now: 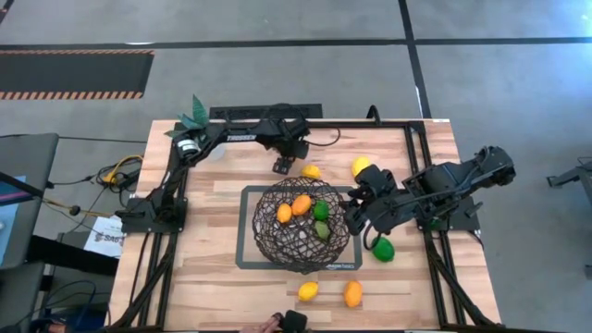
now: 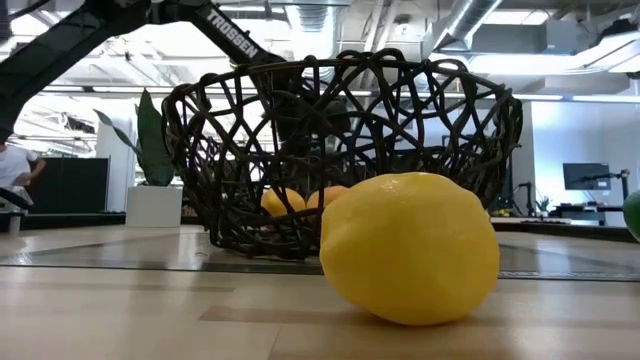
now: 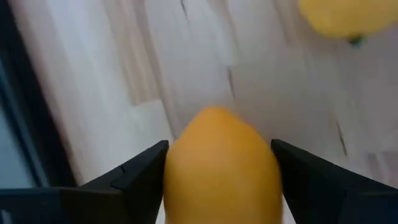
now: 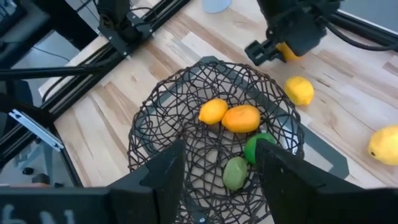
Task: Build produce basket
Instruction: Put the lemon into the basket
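Your basket [image 1: 302, 225] sits at the middle of the table [image 1: 213, 277] on a flat grey-framed mat [image 1: 246, 259]. Inside it you have four fruits: an orange one [image 4: 241, 118], a yellow-orange one [image 4: 212, 111], a bright green one [image 4: 254, 147] and a duller green one [image 4: 234, 173], all close together on the basket floor.

Your left gripper [image 1: 283, 165] stands just beyond the far rim of the basket, and its fingers [image 3: 140, 171] are closing around an orange fruit [image 3: 222, 165]. A yellow fruit [image 1: 311, 171] lies on the table just beside it.

Your right gripper [image 1: 354, 218] hangs over the basket's right rim with its fingers [image 4: 165, 171] parted and nothing between them.

Loose on the table you have a yellow fruit [image 1: 361, 166] near the right arm, a green one [image 1: 382, 249] right of the mat, and a yellow one [image 1: 308, 291] and an orange one [image 1: 352, 294] near the front edge. A potted plant [image 1: 190, 125] stands at the far left corner.
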You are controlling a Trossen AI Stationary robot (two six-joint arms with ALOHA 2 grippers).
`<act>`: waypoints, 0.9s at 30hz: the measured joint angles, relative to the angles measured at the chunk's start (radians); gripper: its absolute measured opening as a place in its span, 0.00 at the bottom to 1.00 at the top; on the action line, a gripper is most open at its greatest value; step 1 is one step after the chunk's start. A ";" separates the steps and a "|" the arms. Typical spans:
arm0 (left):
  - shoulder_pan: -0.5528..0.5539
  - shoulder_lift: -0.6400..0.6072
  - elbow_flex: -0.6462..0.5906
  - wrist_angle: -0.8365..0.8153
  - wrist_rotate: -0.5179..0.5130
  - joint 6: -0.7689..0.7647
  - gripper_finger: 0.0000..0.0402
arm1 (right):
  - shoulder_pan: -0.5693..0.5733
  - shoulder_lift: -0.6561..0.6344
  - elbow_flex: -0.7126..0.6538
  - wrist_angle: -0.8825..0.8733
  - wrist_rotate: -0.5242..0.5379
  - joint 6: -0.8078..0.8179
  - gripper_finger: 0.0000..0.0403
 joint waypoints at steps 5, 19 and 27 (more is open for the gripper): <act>-0.003 0.000 0.000 0.000 -0.006 -0.005 0.55 | 0.001 0.000 0.000 0.002 0.000 0.000 0.51; -0.002 0.002 0.162 -0.215 -0.024 -0.207 0.47 | 0.000 -0.007 0.000 -0.069 0.000 -0.007 0.44; -0.010 0.000 0.535 -0.548 0.132 -0.346 0.47 | -0.020 -0.035 0.000 -0.215 0.000 -0.009 0.37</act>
